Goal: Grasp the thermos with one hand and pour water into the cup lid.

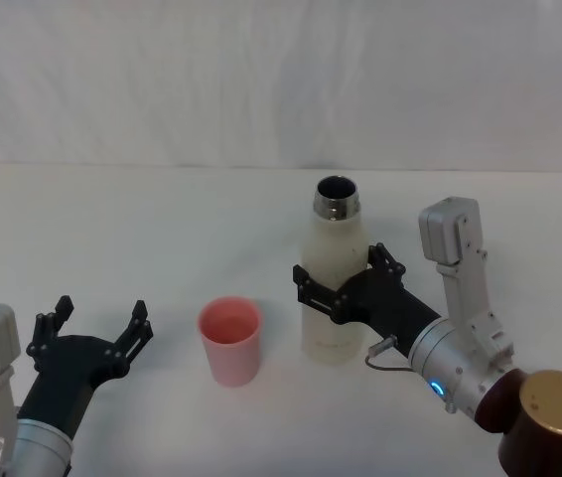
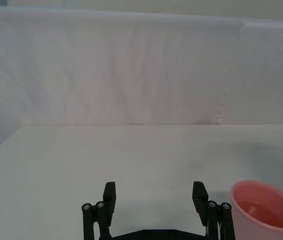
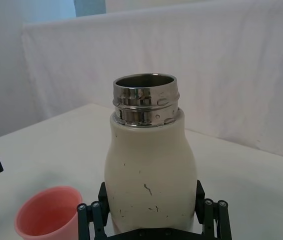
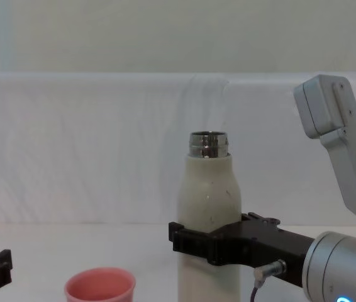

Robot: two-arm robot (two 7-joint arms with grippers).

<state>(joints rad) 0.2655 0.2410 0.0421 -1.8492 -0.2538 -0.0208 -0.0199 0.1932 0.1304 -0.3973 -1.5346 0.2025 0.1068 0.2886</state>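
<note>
The left claw (image 1: 97,326) rests low over the near left part of the white desk (image 1: 142,229), its two black fingers spread wide with nothing between them; in the left wrist view the fingertips (image 2: 109,192) stand well apart above bare desk. Just to its right, but not touching it, the pink cup lid (image 1: 229,340) stands upright on the desk, rim up; the left wrist view shows a little liquid in its bottom. Right of the cup lid, near it but apart, the cream-white thermos (image 1: 335,288) stands upright on the desk with its steel neck open and uncapped. The right claw (image 1: 346,283) reaches in from the right and is open around the lower half of the thermos body, one finger on each side, as the right wrist view and the chest view both show. The silver-grey arm behind it runs off toward the near right corner.
</note>
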